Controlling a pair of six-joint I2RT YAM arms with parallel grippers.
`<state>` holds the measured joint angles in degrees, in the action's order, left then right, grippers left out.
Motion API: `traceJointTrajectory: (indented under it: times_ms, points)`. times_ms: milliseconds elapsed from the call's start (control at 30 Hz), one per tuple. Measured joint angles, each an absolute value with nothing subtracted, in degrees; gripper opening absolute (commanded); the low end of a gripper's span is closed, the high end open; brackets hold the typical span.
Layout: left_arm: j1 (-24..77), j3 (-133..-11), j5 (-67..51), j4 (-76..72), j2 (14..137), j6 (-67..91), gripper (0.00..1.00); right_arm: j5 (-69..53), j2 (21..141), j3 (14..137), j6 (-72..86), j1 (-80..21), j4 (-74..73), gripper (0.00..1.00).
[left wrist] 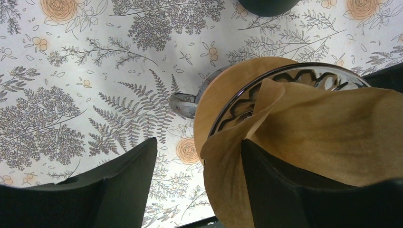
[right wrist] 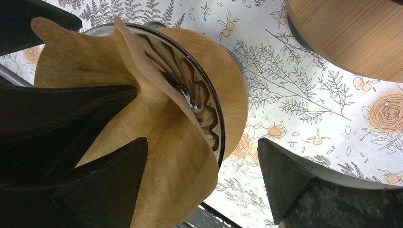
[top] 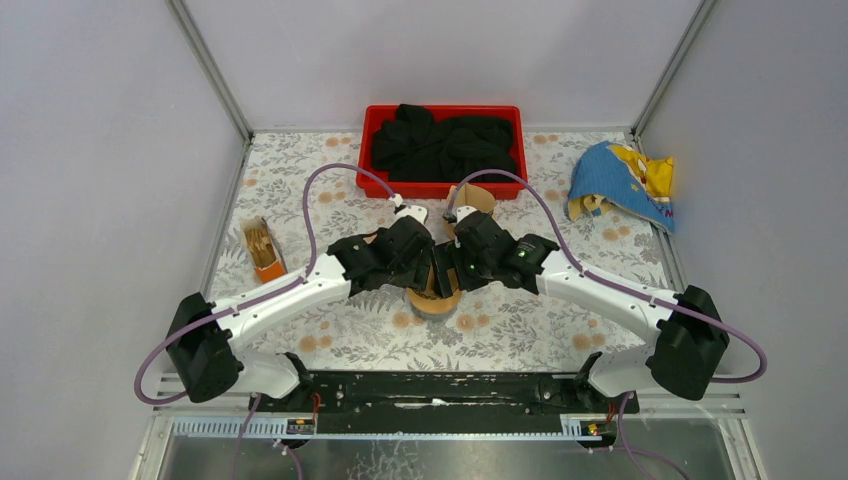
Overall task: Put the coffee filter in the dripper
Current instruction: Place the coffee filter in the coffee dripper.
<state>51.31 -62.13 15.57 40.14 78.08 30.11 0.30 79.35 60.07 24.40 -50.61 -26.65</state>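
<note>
In the top view, the two arms meet in the middle of the frame, over the flower-patterned surface (top: 520, 330). The left gripper (top: 420, 268) and the right gripper (top: 452, 270) stand close together above the glass dripper with a wooden collar (top: 435, 303). A red plastic tray (top: 372, 130) with black cloth (top: 445, 140) is at the upper middle, and a blue and yellow cloth (top: 620, 185) at the upper right.

In the left wrist view, the left gripper (left wrist: 198, 145) is spread wide and grasps nothing. One of its fingers (left wrist: 123, 180) is apart from the dripper (left wrist: 304, 75), the other lies against the brown paper coffee filter (left wrist: 323, 128). The filter sits in the dripper at the right of the frame, folded, with its edge hanging over the rim.

In the right wrist view, the right gripper (right wrist: 203, 142) is also released and wide. Its left finger rests on the filter (right wrist: 71, 61), and its right finger is apart from the dripper (right wrist: 199, 99). A round wooden disc (right wrist: 351, 33) is at the upper right.
</note>
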Motion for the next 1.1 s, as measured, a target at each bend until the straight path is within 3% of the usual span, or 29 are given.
traceJointTrajectory:
  times_ms: [700, 1100]
  points:
    - [51.33, -61.89, 15.75, 39.72, 78.08, 30.2, 0.71, 0.1, 79.22, 60.07, 23.83, -50.61, -26.61, 0.95]
    - [51.33, -61.25, 15.38, 38.98, 78.04, 30.17, 0.71, 7.73, 74.08, 60.12, 23.81, -49.65, -21.17, 0.98]
